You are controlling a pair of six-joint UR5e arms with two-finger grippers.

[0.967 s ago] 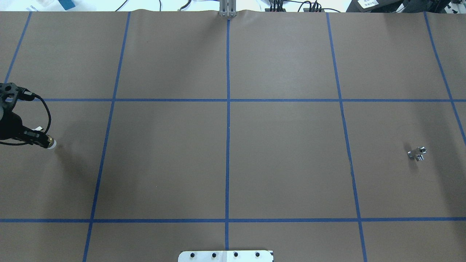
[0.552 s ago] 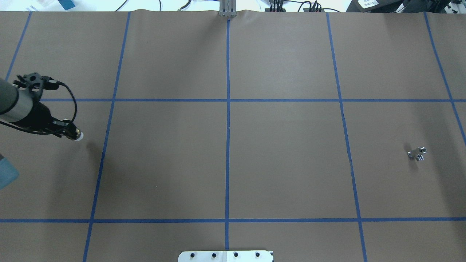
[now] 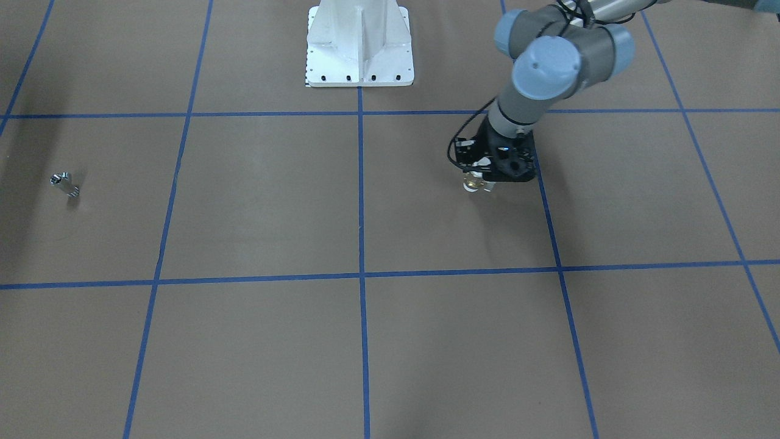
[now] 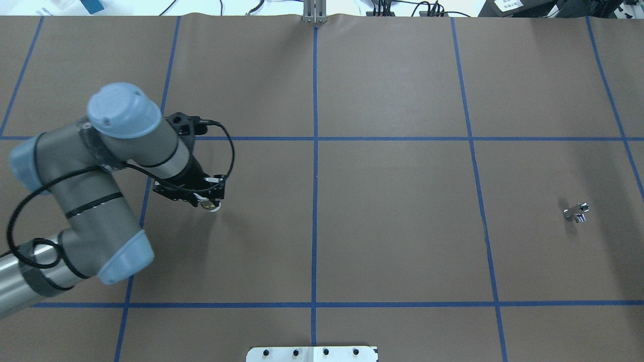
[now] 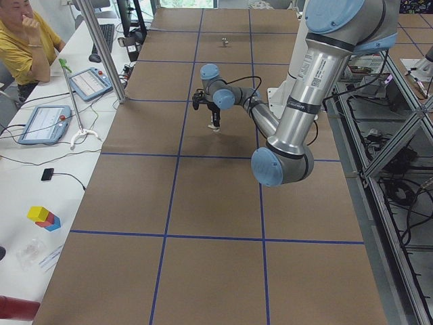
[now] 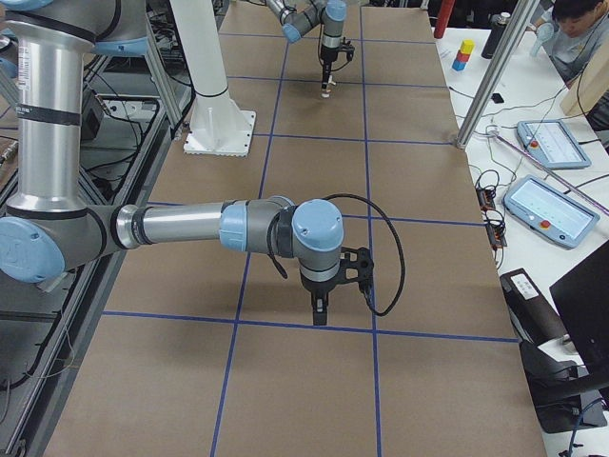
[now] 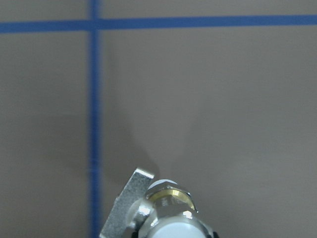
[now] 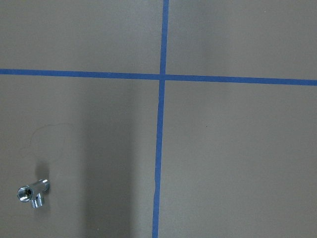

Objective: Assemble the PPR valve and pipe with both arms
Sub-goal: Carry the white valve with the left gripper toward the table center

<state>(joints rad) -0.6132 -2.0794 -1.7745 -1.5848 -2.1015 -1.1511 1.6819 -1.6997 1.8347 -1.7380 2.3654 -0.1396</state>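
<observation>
My left gripper (image 4: 211, 200) is shut on the PPR valve (image 4: 215, 207), a white tube with a brass band, and holds it just above the brown table. The gripper (image 3: 482, 178) and valve (image 3: 471, 184) also show in the front view. The left wrist view shows the valve (image 7: 168, 213) close up with its pale handle. The pipe (image 4: 576, 211), a small shiny silver piece, lies alone far to the right; it also shows in the front view (image 3: 63, 183) and the right wrist view (image 8: 32, 194). My right gripper (image 6: 320, 310) shows only in the right side view, above the table; I cannot tell if it is open.
The white pedestal (image 3: 359, 49) stands at the table's near middle edge. Blue tape lines (image 4: 315, 151) divide the brown table cover. Operators, tablets (image 5: 44, 123) and a metal post (image 5: 101, 47) are along the far side.
My left arm has swung in from the table's left edge toward the middle, carrying the valve to the right. The pipe has not moved.
</observation>
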